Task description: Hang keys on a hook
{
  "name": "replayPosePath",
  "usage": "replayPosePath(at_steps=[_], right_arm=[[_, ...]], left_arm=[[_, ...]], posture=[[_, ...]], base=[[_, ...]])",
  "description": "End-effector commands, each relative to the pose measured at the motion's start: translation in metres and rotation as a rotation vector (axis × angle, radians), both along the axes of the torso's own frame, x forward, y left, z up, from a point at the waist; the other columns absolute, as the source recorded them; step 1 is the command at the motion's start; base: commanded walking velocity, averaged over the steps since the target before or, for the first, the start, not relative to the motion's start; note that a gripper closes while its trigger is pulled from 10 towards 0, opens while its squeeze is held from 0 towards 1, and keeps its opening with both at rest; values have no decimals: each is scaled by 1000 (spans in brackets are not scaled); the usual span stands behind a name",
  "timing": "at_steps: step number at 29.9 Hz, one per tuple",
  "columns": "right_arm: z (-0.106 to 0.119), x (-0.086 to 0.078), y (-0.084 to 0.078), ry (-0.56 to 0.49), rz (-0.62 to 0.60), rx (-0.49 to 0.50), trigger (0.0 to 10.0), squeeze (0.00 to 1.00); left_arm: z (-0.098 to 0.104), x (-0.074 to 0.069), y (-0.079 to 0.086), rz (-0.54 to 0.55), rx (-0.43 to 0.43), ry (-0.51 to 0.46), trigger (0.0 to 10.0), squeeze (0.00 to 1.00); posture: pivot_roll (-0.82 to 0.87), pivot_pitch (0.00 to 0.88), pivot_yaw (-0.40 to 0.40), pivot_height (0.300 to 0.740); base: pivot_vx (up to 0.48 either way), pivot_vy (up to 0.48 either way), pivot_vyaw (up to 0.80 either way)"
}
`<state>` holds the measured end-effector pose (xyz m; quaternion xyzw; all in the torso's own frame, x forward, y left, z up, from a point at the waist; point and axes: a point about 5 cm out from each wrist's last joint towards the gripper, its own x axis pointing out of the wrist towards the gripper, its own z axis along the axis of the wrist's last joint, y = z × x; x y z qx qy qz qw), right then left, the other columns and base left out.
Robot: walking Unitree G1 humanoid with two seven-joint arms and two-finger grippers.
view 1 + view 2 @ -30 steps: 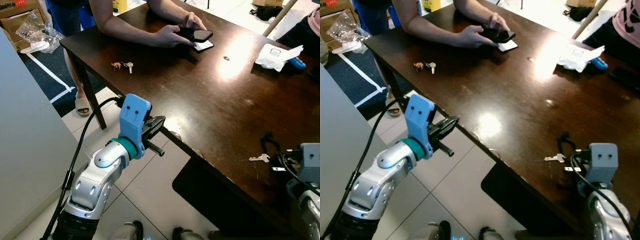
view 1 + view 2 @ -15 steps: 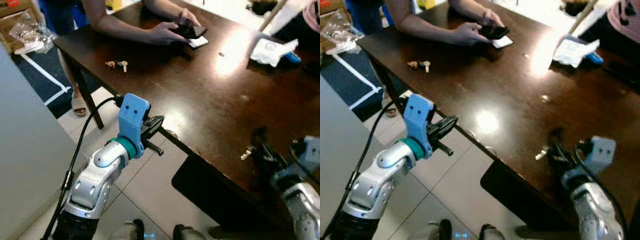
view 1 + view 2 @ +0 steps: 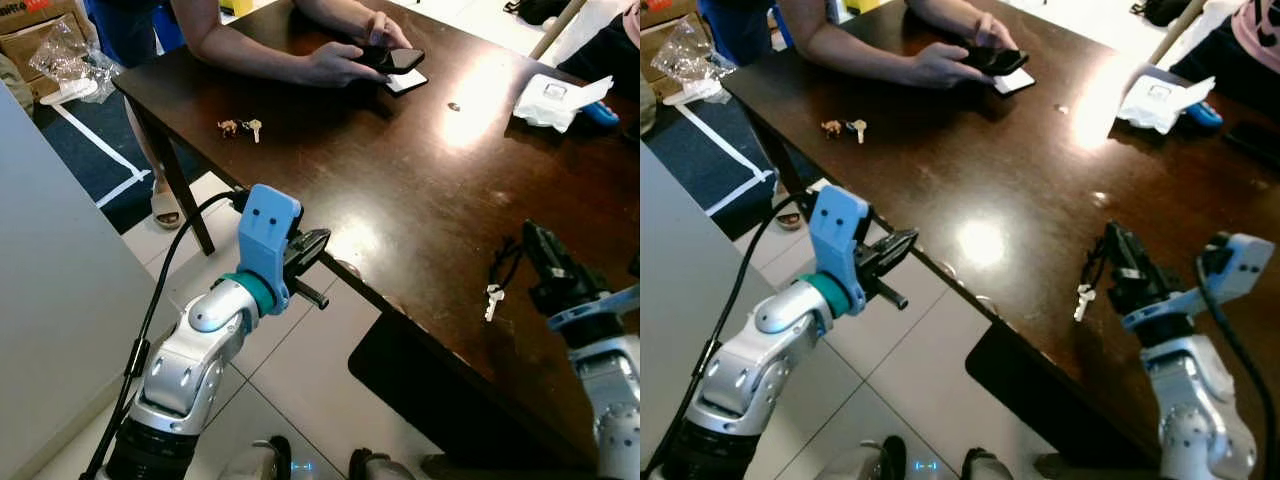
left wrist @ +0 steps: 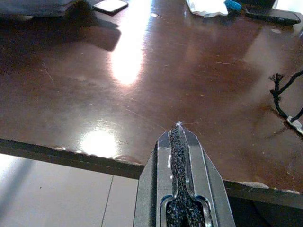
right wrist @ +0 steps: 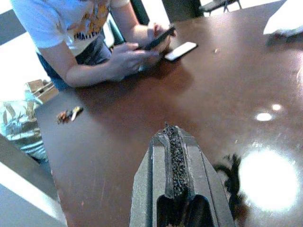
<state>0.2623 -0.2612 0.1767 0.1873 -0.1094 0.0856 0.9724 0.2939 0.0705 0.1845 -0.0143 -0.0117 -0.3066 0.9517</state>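
dark brown counter point(image 3: 400, 190) carries the keys point(image 3: 497, 283) on a black cord near its front edge, just beside the closed right pincer point(image 3: 535, 240), not gripped. closed left pincer point(image 3: 318, 243) hovers at that edge.

Both of the robot's arms are silver, rounded metal shells with dark seams. The left arm point(image 3: 185, 365) carries a teal ring at the wrist, a light-blue plastic camera housing with two small round holes, and a thick black cable looping along it. The left claw point(image 3: 308, 250) has black fingers with rough, textured pads. The right claw point(image 3: 1118, 262) is black too, with a light-blue housing point(image 3: 1238, 268) behind it.
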Motion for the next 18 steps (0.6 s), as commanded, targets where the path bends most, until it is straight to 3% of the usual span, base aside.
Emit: replayPosePath(at_steps=[1, 6, 7, 16, 17, 18], right_arm=[[-6, -3, 0, 30, -2, -10, 10000, 0], [-23, -6, 3, 138, 6, -126, 10000, 0], [-31, -8, 4, 168, 14, -140, 10000, 1000], [-44, -16, -2, 227, -25, -177, 10000, 1000], [-44, -17, -2, 229, -23, -168, 10000, 557], [-44, -17, -3, 230, -20, -161, 10000, 557]], left_arm=[[-5, 0, 2, 5, 14, 13, 10000, 0], [-5, 0, 2, 5, 14, 17, 10000, 0], [-6, 0, 2, 6, 14, 19, 10000, 0], [-7, -1, 2, 9, 11, 25, 10000, 0], [-7, -1, 2, 9, 11, 25, 10000, 0], [-7, -1, 2, 8, 11, 25, 10000, 0]], posture=[[-45, 143, 130, 740], [-47, 150, 128, 740], [-47, 153, 125, 740], [-50, 156, 125, 740], [-50, 156, 125, 740], [-50, 156, 125, 740]], base=[[0, 0, 0], [0, 0, 0], [0, 0, 0], [0, 0, 0], [0, 0, 0], [0, 0, 0]])
